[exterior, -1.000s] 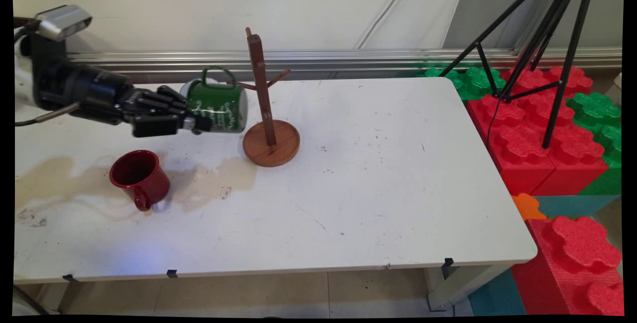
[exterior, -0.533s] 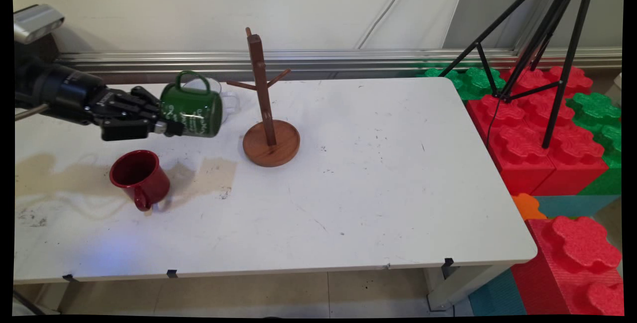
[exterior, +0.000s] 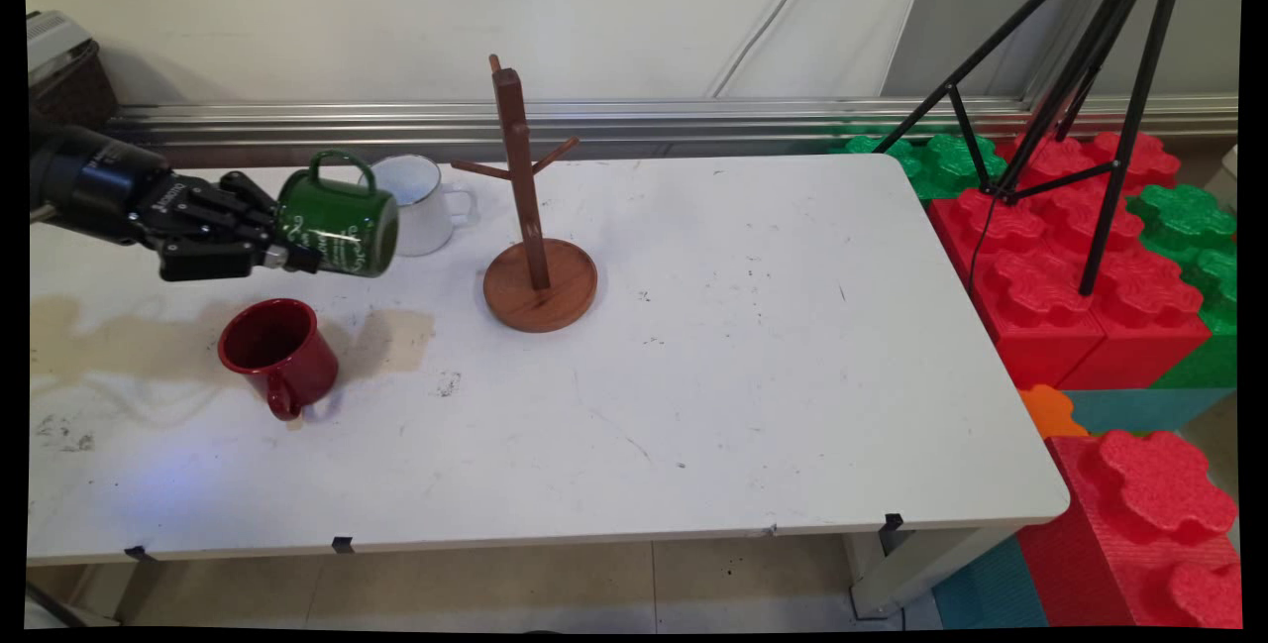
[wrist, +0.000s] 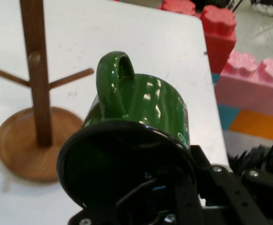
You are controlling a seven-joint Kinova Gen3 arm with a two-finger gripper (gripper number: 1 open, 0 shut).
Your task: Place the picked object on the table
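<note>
Over the table's far-left part: we see the black gripper (exterior: 297, 257) holding a green mug (exterior: 342, 227) in the air, clear of the white table (exterior: 753, 346).
Claw: closed on the green mug's rim, one finger inside the mouth as the hand view shows it (wrist: 173, 206); the mug (wrist: 141, 108) lies on its side, handle up, mouth towards the hand.
Change: compared with a second ago, we find the gripper and mug drawn back towards nine o'clock. Then the mug was hard against the wooden mug tree (exterior: 525, 207); now a clear gap lies between them.
Meaning: we judge the mug is being carried away from the tree, none of whose pegs holds a mug.
White mug: standing upright (exterior: 416, 202) on the table just behind the green one, at about two o'clock from it, handle towards the tree.
Red mug: on the table (exterior: 277, 351) at about seven o'clock from the green mug, near but apart, tipped, mouth towards the upper left, handle towards us.
Beyond the table: red and green foam blocks (exterior: 1070, 257) and a black tripod (exterior: 1070, 78) at three o'clock.
</note>
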